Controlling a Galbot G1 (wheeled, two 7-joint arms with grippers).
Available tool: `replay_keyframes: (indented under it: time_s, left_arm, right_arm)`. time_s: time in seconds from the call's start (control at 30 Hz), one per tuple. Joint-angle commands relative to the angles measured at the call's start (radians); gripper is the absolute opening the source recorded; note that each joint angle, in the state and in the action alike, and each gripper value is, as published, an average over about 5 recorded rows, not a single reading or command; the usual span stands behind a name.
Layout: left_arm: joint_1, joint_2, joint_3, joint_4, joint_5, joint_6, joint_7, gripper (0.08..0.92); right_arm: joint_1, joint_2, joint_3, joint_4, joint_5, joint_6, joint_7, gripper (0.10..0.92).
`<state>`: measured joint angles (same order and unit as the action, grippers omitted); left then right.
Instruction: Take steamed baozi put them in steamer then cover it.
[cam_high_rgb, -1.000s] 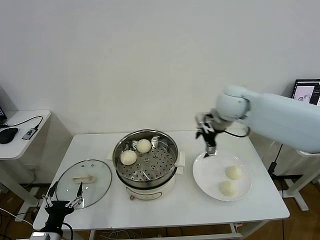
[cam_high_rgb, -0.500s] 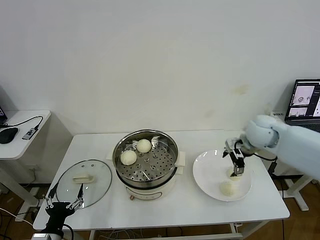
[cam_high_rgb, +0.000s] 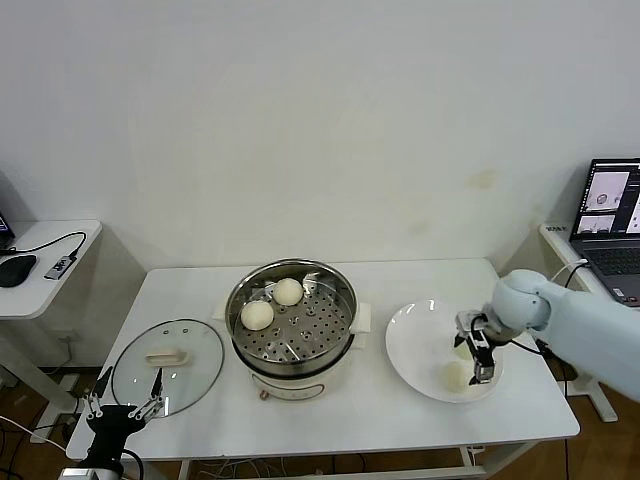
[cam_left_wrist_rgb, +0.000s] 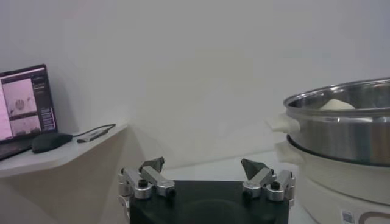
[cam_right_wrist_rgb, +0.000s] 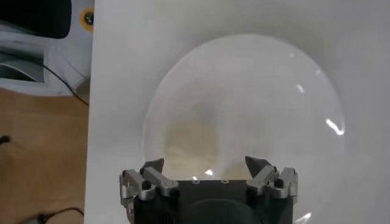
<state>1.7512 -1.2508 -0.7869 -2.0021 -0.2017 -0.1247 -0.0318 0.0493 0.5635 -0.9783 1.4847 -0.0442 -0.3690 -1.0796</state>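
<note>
The steamer (cam_high_rgb: 342, 330) stands mid-table with two baozi (cam_high_rgb: 288, 291) (cam_high_rgb: 257, 314) on its perforated tray. Two more baozi lie on a white plate (cam_high_rgb: 415, 340) to the right: one (cam_high_rgb: 454, 376) shows whole, the other (cam_high_rgb: 461, 346) is partly hidden by my right gripper (cam_high_rgb: 478, 358). That gripper hangs low over the plate, open and empty. In the right wrist view a pale baozi (cam_right_wrist_rgb: 190, 143) lies on the plate (cam_right_wrist_rgb: 274, 91) just ahead of the open right gripper (cam_right_wrist_rgb: 205, 164). The cover (cam_high_rgb: 167, 365) lies flat left of the steamer. My left gripper (cam_high_rgb: 125, 408) is parked, open, at the table's front left corner.
A side table (cam_high_rgb: 40, 285) with a mouse and cable stands at the far left. A laptop (cam_high_rgb: 610, 215) sits on a stand at the far right. In the left wrist view the steamer's steel wall (cam_left_wrist_rgb: 341, 131) rises beside the open left gripper (cam_left_wrist_rgb: 204, 165).
My right arm has swung from beside the steamer's right side over to the plate and come down low over the two baozi. The left arm has not moved.
</note>
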Motion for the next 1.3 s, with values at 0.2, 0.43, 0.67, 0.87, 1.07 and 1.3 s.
replay_keyframes:
  time_s: [0.2,0.43,0.67,0.87,1.07,1.3]
  left_arm:
    - [0.002,0.002,-0.004,0.003,-0.003,-0.003,0.001,0.823]
    - [0.003,0.003,-0.008,0.005,-0.004,-0.005,0.000,0.823]
    - [0.001,0.001,-0.008,0.008,-0.004,-0.006,0.000,0.823]
    - [0.000,0.001,-0.009,0.007,-0.005,-0.006,-0.001,0.823]
    - [0.000,0.005,-0.012,0.005,-0.006,-0.005,-0.001,0.823]
    - [-0.004,0.009,-0.010,0.004,-0.007,-0.004,-0.002,0.823]
  right_arm:
    - [-0.114,0.054,0.069,-0.068,-0.022,-0.006,0.038,0.823]
    - [-0.115,0.064,0.071,-0.080,-0.024,-0.034,0.050,0.780]
    - [-0.112,0.071,0.074,-0.084,-0.024,-0.040,0.045,0.671]
    - [-0.080,0.062,0.085,-0.076,-0.010,-0.036,0.035,0.605]
    - [0.065,0.040,0.056,-0.046,0.064,-0.041,0.014,0.602]
    - [0.270,0.083,0.036,-0.055,0.173,-0.047,-0.004,0.603]
